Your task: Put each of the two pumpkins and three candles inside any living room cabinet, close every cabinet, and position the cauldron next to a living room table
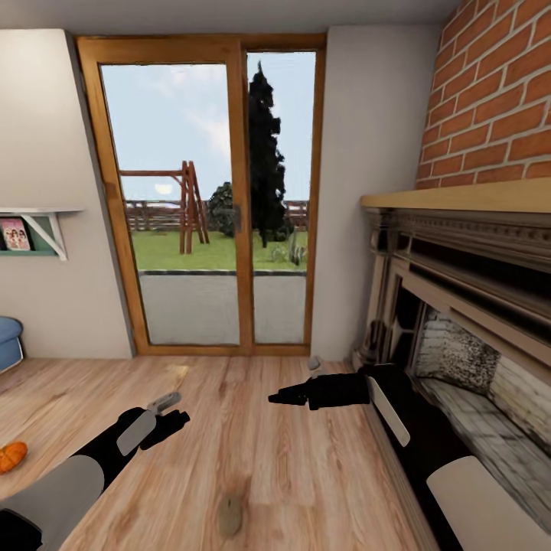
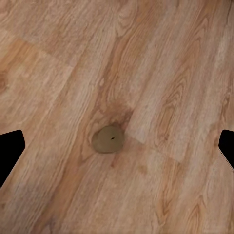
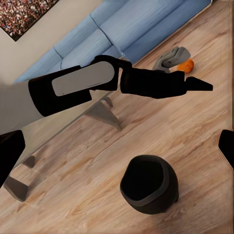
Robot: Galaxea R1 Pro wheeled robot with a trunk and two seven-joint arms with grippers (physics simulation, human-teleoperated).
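Observation:
One orange pumpkin (image 1: 11,457) lies on the wood floor at the far left; in the right wrist view this pumpkin (image 3: 185,65) sits beside a grey lump (image 3: 170,57) near the sofa. The black cauldron (image 3: 148,184) stands on the floor close to the pale-legged table (image 3: 104,115). A small olive-brown round candle (image 2: 107,139) with a wick dot lies below my left gripper (image 2: 117,151), which is open and empty. The same candle (image 1: 229,514) lies near the floor's front. My left gripper (image 1: 174,420) and right gripper (image 1: 282,398) hover over the floor. The right gripper (image 3: 117,153) is open. The cabinet is out of view.
A glass patio door (image 1: 210,199) is straight ahead. A dark fireplace (image 1: 459,337) with a wooden mantel and brick wall fills the right side, close to my right arm. A blue sofa (image 3: 122,34) stands behind the table, its corner (image 1: 8,340) at far left.

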